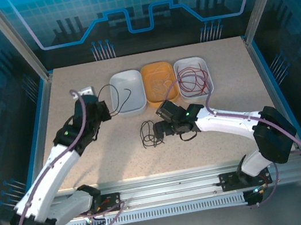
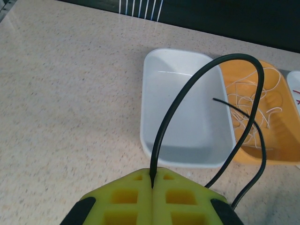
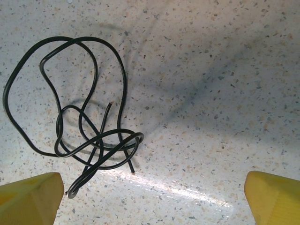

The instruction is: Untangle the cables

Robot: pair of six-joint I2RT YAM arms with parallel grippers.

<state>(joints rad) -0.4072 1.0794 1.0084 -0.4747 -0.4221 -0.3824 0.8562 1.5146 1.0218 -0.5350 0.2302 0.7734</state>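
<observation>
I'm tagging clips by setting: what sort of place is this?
Probably a robotics lab test cell: robot arms bolted to an aluminium rail, a speckled table walled by blue panels, sorting trays at the back.

Cut off, hidden
Orange tray [image 2: 281, 152] passes the right edge; black cable [image 2: 161, 131] ends unseen inside the left gripper [image 2: 152, 180].

Three trays side by side block the far middle of the counter [image 1: 118, 159]: a white tray [image 1: 117, 89], an orange tray [image 1: 156, 65] and a second white tray [image 1: 190, 60]. A black cable [image 2: 187, 93] arches over the first tray, pinched in the left tool [image 2: 152, 180]. A black tangle [image 3: 79, 122] lies just ahead of the right tool [image 3: 152, 185], whose jaws stand wide. Right of the tangle, the far-left side and the near strip are bare counter.
</observation>
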